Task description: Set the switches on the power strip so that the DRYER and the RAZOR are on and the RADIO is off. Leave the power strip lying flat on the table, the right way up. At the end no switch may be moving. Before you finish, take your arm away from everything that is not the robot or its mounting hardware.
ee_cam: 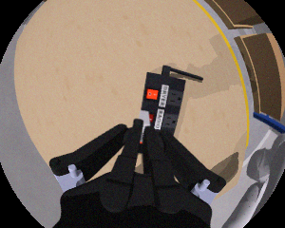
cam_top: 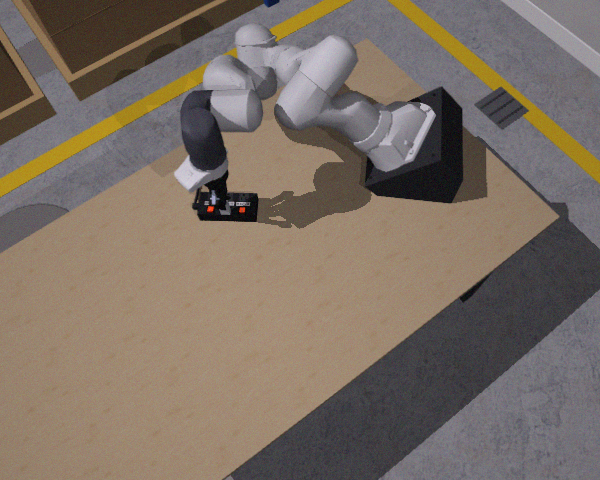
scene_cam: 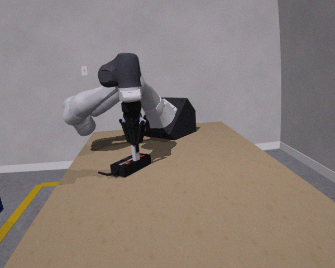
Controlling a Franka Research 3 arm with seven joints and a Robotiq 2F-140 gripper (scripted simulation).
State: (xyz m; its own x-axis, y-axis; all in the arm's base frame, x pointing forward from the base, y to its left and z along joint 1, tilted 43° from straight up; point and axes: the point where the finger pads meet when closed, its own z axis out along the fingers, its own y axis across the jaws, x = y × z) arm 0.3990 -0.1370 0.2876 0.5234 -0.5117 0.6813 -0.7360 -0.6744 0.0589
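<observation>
The black power strip [cam_top: 252, 215] [scene_cam: 137, 167] [ee_cam: 153, 77] lies flat on the table, switches up. The orange-red switch beside the DRYER label [ee_cam: 164, 96] is uncovered: DRYER switch [cam_top: 210, 209] [scene_cam: 127, 163] [ee_cam: 152, 94]. Which way it is tipped is not clear. My gripper [cam_top: 225, 210] [scene_cam: 135, 158] [ee_cam: 142, 117] is shut and empty, pointing down, its pale fingertips at the middle switch beside the RADIO label [ee_cam: 159, 119]. They cover most of the RADIO switch [ee_cam: 151, 118]. The RAZOR switch [cam_top: 242, 210] [scene_cam: 142, 156] is mostly hidden by the fingers in the wrist view; its setting cannot be told.
A short black cord [scene_cam: 104, 173] [ee_cam: 187, 74] leaves the strip's DRYER end. The arm's black base block [cam_top: 451, 149] [scene_cam: 187, 115] stands on the table [cam_top: 212, 310] [scene_cam: 190, 216] beyond the strip's RAZOR end. Wooden crates [cam_top: 109, 62] stand on the floor past the table edge.
</observation>
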